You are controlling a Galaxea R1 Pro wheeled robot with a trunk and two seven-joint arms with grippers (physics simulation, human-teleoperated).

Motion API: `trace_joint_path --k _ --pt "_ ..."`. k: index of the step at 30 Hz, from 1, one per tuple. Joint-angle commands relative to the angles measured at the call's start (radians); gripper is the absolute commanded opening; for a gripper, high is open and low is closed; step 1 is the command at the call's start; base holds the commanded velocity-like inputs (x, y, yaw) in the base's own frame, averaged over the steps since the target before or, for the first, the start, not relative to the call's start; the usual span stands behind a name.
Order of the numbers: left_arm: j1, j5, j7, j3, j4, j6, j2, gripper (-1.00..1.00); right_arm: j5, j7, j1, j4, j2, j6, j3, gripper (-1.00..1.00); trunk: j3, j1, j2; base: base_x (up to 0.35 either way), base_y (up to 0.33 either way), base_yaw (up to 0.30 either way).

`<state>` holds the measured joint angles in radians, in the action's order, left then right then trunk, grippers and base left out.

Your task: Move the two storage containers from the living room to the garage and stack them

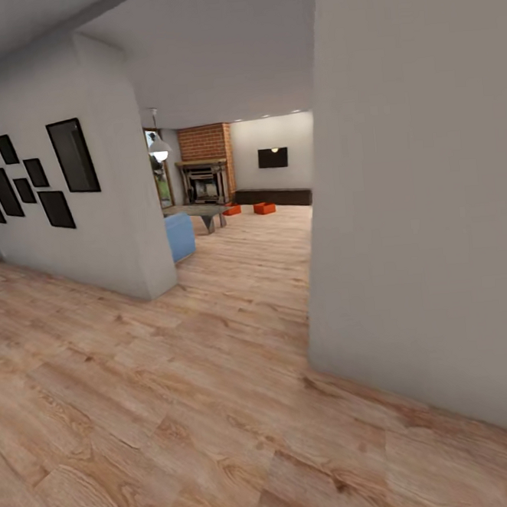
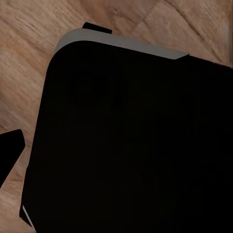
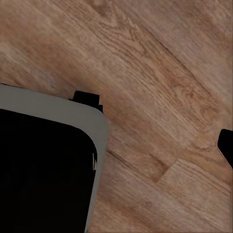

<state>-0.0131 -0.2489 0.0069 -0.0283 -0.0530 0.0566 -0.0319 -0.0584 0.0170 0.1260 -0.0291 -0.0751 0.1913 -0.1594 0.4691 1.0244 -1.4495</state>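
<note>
- Wood plank floor (image 1: 183, 413): light, running from the foreground into the far room.
- Robot base (image 2: 131, 145): black with a grey rim, over the planks in both wrist views.
- Grippers: whether their fingers are apart or together cannot be told.
- White walls (image 1: 425, 192): both sides of the passage; black frames (image 1: 72, 155) on the left one.
- Blue sofa (image 1: 180, 236): past the left wall's corner.
- Coffee table (image 1: 200, 210): beyond the sofa.
- Two storage containers (image 1: 264, 208): red-orange, on the far floor before the brick fireplace (image 1: 205, 177), apart.
</note>
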Motion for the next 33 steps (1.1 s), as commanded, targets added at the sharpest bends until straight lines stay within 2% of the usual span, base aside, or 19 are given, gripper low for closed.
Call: trace_joint_path --k 1,10,13,27,33 --pt "-0.001 -0.003 0.001 -0.002 0.001 0.003 0.0 1.0 -0.006 0.0 0.001 -0.003 0.0 0.005 -0.002 1.0 0.001 0.001 0.0 0.322 0.0 0.047" --pt "-0.001 -0.003 0.001 -0.002 0.001 0.003 0.0 1.0 -0.009 -0.002 0.001 -0.002 -0.001 0.005 -0.002 1.0 0.001 0.001 0.0 0.322 0.0 0.011" --pt "-0.001 -0.003 0.001 -0.005 0.001 0.006 0.0 1.0 -0.017 0.005 -0.002 0.013 0.013 0.0 -0.007 1.0 0.001 0.001 0.0 0.0 0.0 0.0" --pt "-0.001 -0.003 0.001 -0.005 0.001 0.006 0.0 1.0 -0.014 -0.007 0.0 0.002 0.014 0.0 -0.006 1.0 0.001 0.001 0.0 0.0 0.0 0.001" --pt "-0.001 -0.003 0.001 -0.005 0.001 0.006 0.0 1.0 -0.014 -0.005 0.0 0.002 0.015 0.0 -0.006 1.0 0.001 0.001 0.0 0.0 0.0 0.173"
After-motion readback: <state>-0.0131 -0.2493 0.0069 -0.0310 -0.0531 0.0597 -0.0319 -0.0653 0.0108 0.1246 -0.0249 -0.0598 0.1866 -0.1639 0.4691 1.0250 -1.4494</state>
